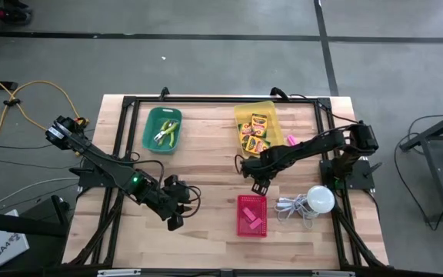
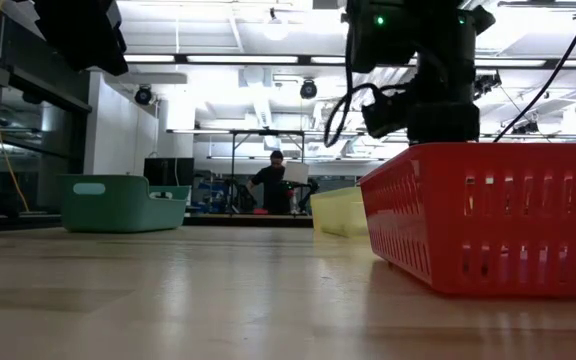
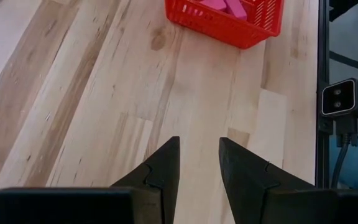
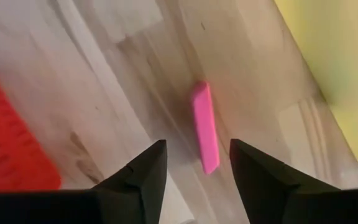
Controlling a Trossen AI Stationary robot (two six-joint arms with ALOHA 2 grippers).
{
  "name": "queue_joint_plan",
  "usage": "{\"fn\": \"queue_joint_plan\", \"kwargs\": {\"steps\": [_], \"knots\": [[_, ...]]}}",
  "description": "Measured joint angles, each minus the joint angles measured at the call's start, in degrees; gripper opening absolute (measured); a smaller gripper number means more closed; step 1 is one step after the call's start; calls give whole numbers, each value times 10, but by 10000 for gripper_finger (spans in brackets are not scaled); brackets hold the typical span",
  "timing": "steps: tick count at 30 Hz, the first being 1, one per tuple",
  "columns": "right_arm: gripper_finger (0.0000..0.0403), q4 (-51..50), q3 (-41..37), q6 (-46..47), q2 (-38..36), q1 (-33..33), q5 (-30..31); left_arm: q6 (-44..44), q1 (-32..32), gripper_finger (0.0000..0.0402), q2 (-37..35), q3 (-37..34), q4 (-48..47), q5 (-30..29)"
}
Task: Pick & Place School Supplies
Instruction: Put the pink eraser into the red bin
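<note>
The left gripper (image 1: 177, 218) waits at about seven o'clock on the table (image 1: 206, 146), well above bare wood, its fingers (image 3: 160, 171) part open with nothing between them. It plays no part in the present step, and the only risk there is an arm sweeping toward the red basket (image 1: 252, 215), which stands just beyond it toward five o'clock.

The right gripper (image 1: 258, 183) hangs near the table's centre, between the yellow bin (image 1: 241, 114) and the red basket. Its fingers stand apart and hold nothing. A pink eraser (image 4: 205, 126) lies flat on the wood just ahead of the fingertips, slightly off to one side of the gap rather than centred in it. That offset is the likely trouble: if the jaws descend as they are, one finger could land on the block or nudge it aside, and a thin, smooth piece may skid or tip out of a shallow pinch. A second pink eraser (image 1: 290, 140) lies at about two o'clock, just beside the yellow bin.

The green bin (image 1: 151, 137) at eleven o'clock holds a pair of yellow-handled pliers or similar tool. The yellow bin at one o'clock holds several crayon boxes (image 1: 254, 131). The red basket holds pink erasers already. A white bulb with cord (image 1: 319, 199) sits beside it, at four o'clock.
</note>
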Motion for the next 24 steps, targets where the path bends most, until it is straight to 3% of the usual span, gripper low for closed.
{"fn": "queue_joint_plan", "kwargs": {"steps": [24], "knots": [[154,73,-69,-14,0,-16,2,0,0,108,0,0,7,0]]}}
